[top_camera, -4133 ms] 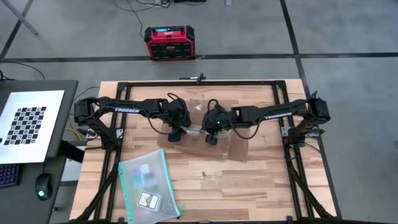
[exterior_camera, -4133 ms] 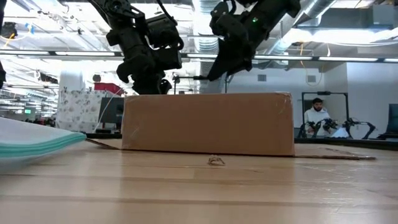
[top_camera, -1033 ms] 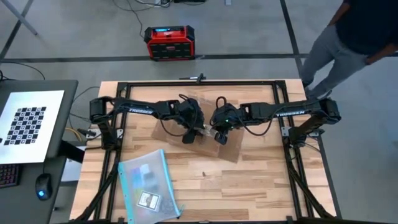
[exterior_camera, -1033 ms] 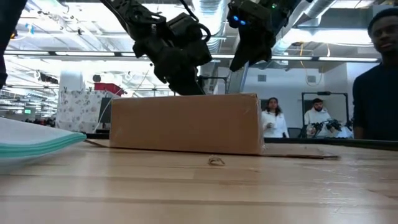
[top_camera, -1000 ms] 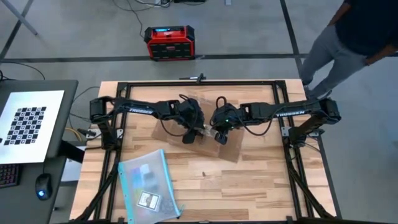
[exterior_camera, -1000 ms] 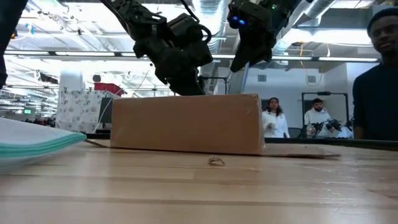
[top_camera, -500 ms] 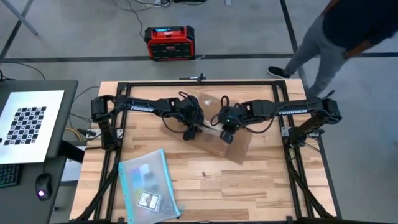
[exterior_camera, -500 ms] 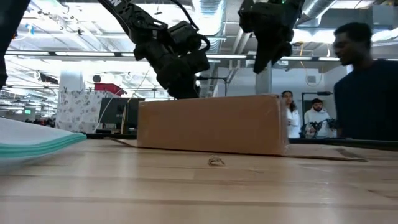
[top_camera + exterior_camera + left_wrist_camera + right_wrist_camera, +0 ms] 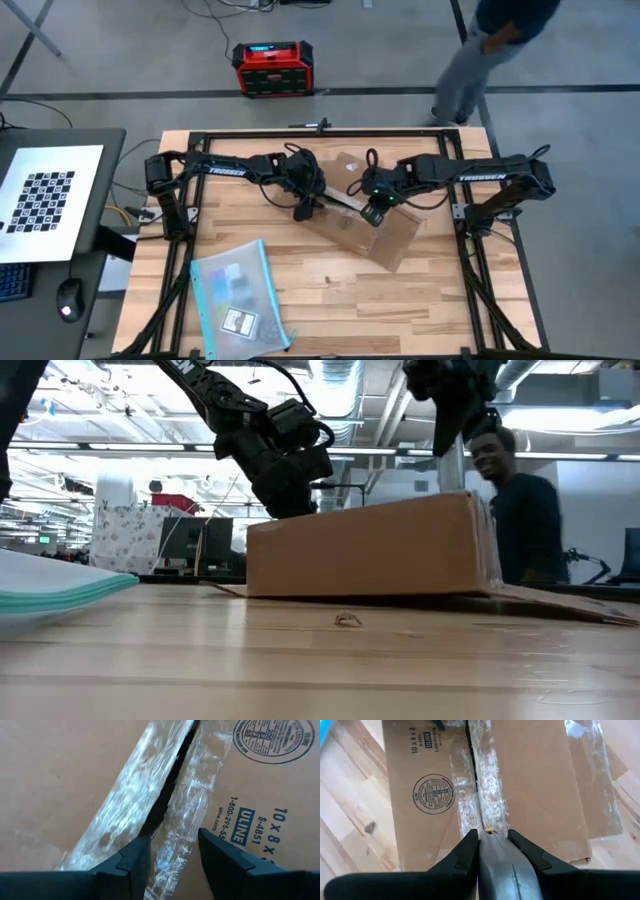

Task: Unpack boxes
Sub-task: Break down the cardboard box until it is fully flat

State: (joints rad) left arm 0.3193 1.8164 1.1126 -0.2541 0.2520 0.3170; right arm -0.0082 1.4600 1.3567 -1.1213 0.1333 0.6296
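Both arms cover much of the cardboard box from above, hiding part of its top seam. It sits toward the worktop's far edge, long axis running diagonally toward the right edge. The left gripper hangs spread over the taped seam; the right gripper is closed on a grey cutting tool at the seam. A clear pouch lies at the near left corner.
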